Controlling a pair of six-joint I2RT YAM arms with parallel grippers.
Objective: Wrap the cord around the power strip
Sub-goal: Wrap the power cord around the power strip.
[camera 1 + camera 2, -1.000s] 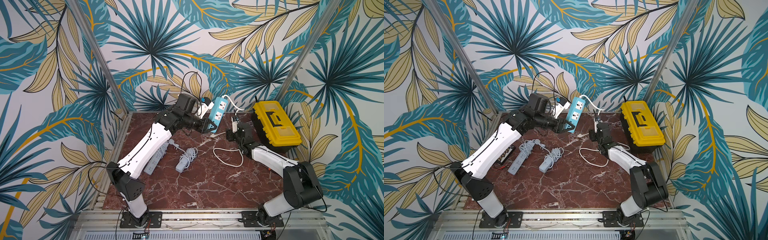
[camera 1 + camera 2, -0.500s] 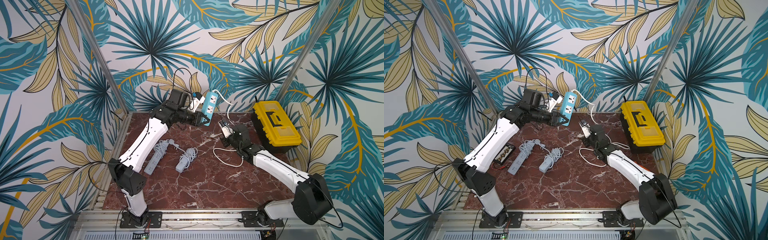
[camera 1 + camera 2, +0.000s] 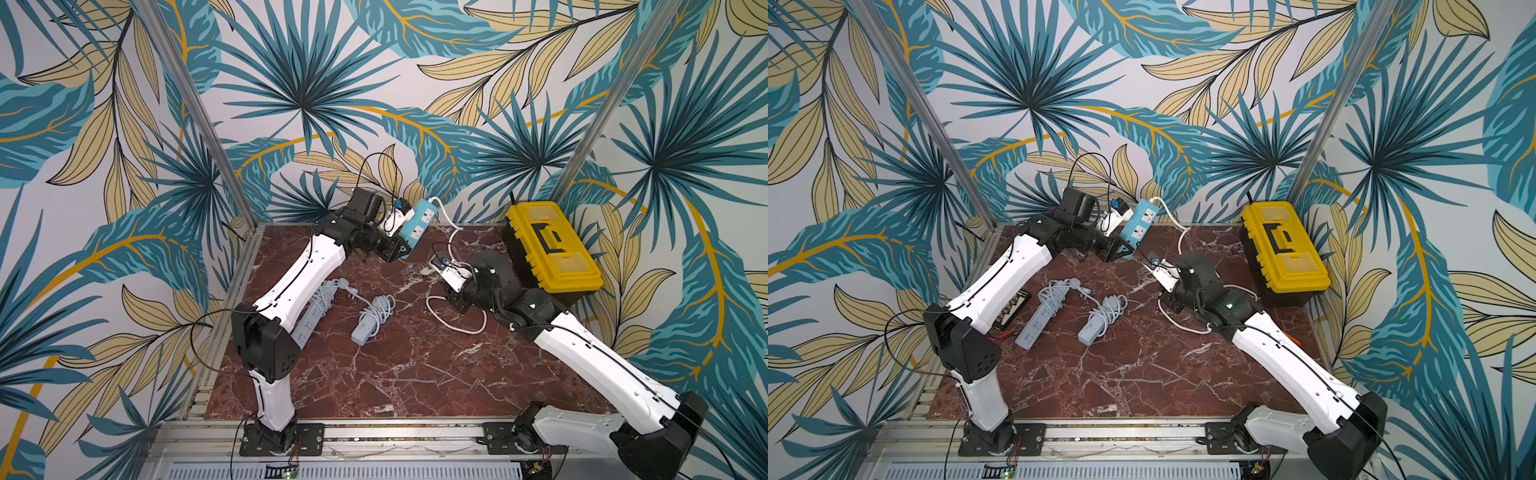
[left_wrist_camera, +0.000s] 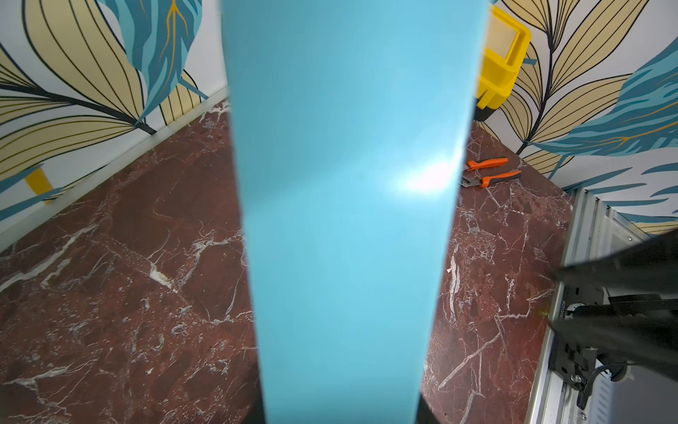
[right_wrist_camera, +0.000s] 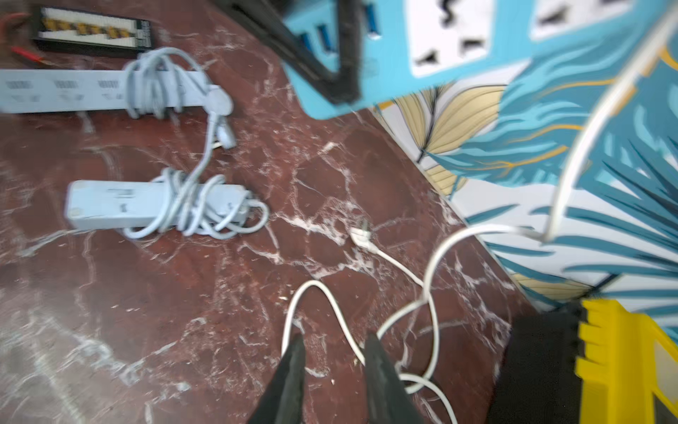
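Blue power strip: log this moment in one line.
left tool: shut on blue power strip, aloft | right tool: open over white cord | wrap: not started

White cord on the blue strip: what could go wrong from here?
The right gripper is open over the white cord near where it crosses itself; it may pinch two strands or miss.
The left gripper holds the blue power strip by one end, close to the back wall; a tug on the cord could twist it loose.
The free plug may drag into the wrapped grey strip.
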